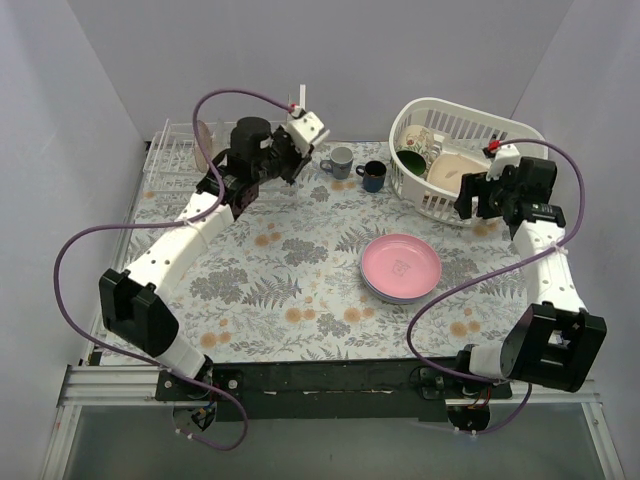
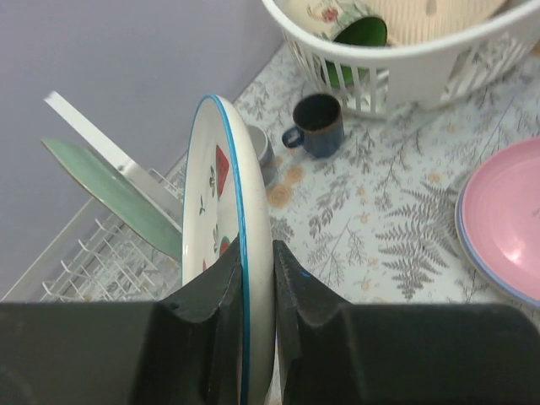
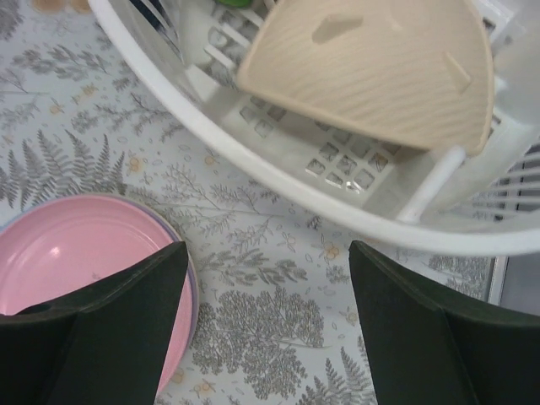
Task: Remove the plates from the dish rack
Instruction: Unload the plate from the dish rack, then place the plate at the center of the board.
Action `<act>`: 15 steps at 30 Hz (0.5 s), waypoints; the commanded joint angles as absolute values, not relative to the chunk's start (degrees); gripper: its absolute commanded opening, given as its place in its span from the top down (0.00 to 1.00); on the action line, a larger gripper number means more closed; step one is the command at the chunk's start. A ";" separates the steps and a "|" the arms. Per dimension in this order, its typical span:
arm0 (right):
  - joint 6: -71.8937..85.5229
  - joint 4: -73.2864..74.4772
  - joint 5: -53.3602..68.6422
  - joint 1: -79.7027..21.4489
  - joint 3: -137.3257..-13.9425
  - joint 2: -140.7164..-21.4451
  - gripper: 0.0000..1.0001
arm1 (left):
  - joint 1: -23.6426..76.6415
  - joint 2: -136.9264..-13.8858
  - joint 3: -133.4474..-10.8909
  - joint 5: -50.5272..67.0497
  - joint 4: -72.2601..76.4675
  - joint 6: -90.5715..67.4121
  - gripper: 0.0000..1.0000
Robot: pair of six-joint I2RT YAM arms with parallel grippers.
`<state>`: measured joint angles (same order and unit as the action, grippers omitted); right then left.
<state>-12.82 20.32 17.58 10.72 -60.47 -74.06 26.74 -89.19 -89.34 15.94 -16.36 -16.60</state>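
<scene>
My left gripper (image 2: 256, 253) is shut on the rim of a white plate with a blue edge and red and green decoration (image 2: 245, 194), holding it upright on edge. In the top view this gripper (image 1: 292, 163) is at the back left, just right of the white wire dish rack (image 1: 170, 150). A pale green plate (image 2: 118, 198) leans in the rack (image 2: 93, 261). A pink plate (image 1: 400, 265) lies on top of a small stack with a purple-blue rim right of centre. My right gripper (image 1: 470, 195) is open and empty above the cloth between that stack (image 3: 67, 261) and the basket.
A white oval slotted basket (image 1: 465, 160) stands at the back right with a beige piece (image 3: 371, 67) and a green-lined cup (image 2: 359, 34) inside. A grey mug (image 1: 338, 162) and a dark blue mug (image 1: 373, 176) stand between rack and basket. Purple cables loop beside both arms.
</scene>
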 commanded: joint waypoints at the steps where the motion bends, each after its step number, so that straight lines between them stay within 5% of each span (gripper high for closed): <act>1: -14.68 25.74 25.12 10.37 -71.35 -75.85 0.15 | 32.93 -82.80 -86.84 4.94 -14.06 -5.20 1.00; 7: -14.33 34.26 41.80 10.28 -84.96 -82.61 0.15 | 43.31 -80.34 -80.08 -7.79 -13.19 3.93 1.00; 15: -16.69 39.72 45.62 6.42 -90.00 -86.48 0.15 | 54.31 -77.96 -71.04 -20.90 -8.01 11.95 1.00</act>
